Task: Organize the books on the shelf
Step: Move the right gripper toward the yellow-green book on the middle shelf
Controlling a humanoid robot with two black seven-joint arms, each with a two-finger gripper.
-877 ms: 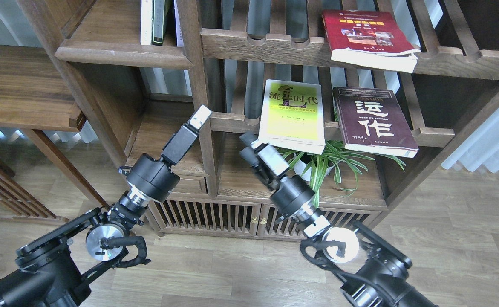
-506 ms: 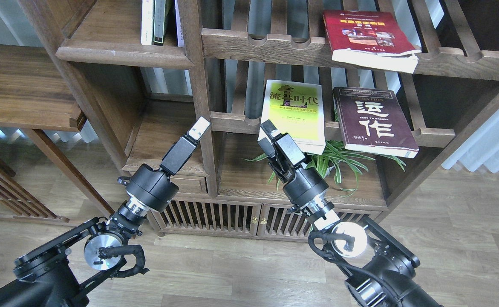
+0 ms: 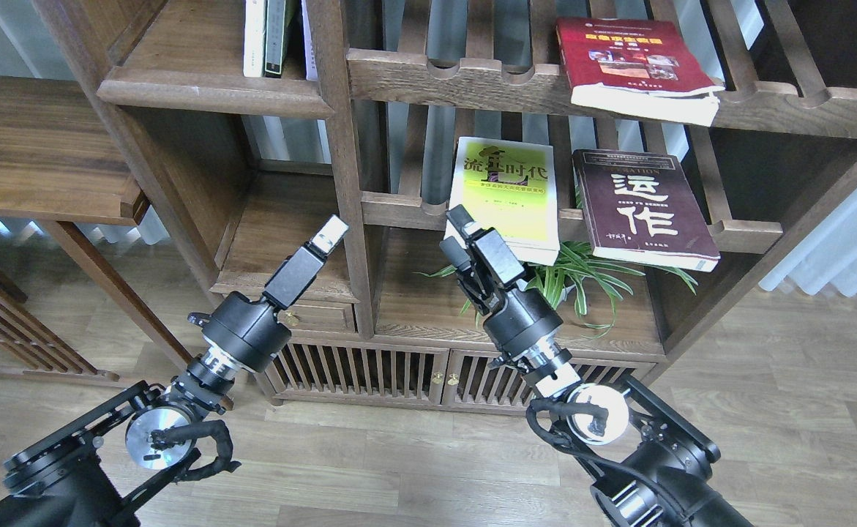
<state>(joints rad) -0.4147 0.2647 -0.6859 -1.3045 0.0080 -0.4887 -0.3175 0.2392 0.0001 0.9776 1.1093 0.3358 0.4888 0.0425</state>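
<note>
A tall dark-wood bookcase fills the wall above a pale plank floor, with a low side table board (image 3: pixel 40 146) off to the left. At upper left sits the solid plank shelf (image 3: pixel 208 91) with its rounded front edge, holding thin white and dark upright books (image 3: pixel 267 36) at its right end.

Below it, the left gripper (image 3: pixel 329 233) hangs just left of the bookcase's central post, holding nothing; it is seen nearly end-on, so I cannot tell whether its jaws are parted or closed.

Right of the post, the right gripper (image 3: pixel 459 218) points up at the lower-left corner of the yellow-green book (image 3: pixel 503 194), which lies flat on a slatted rack with its near edge overhanging. The fingertips look just beside that corner, perhaps touching; I cannot tell whether the jaws are parted either, but they do not appear to grasp it.

All 3 paperbacks look light, floppy and smooth-covered, so I would pinch the overhanging edge near the spine, deep enough that the pages do not sag or slide.

A potted spider plant (image 3: pixel 567 278) stands underneath. Further right lies the maroon book (image 3: pixel 640 208), well apart from both grippers, and on the rack above rests the red book (image 3: pixel 633 62), overhanging too.
</note>
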